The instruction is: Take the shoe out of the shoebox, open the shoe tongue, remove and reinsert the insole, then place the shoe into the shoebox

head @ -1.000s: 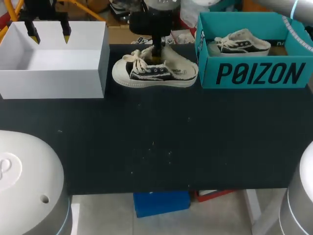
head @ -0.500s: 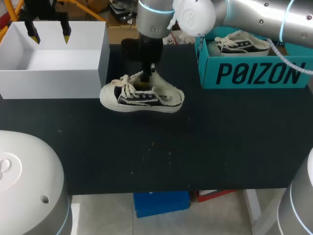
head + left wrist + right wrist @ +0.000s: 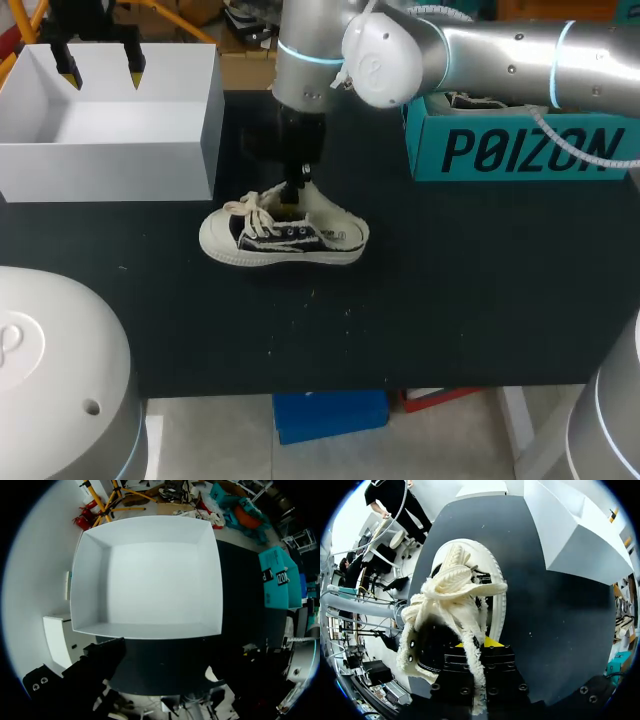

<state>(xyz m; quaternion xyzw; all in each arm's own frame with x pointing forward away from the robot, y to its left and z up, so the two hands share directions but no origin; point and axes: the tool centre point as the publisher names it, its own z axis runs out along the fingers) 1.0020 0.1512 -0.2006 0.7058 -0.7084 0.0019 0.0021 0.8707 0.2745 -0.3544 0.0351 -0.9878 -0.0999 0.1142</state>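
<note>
Sneaker [image 3: 285, 238], black canvas with cream laces and sole, lies mid-surface with its toe to the left, pinched at the collar by the right jaws from above. I cannot tell whether its sole touches down.

The black surface [image 3: 450, 300] carries an open white box [image 3: 110, 130] at far left, under the spread left jaws, and a teal shoebox [image 3: 520, 150] at far right. The right arm [image 3: 480, 50] crosses the shoebox and hides most of its inside.

In the right wrist view the laces partly cover the yellow fingertips [image 3: 490, 642].

A second ago the sneaker hung in the air beside the shoebox; it has since come nearer and leftward.
</note>
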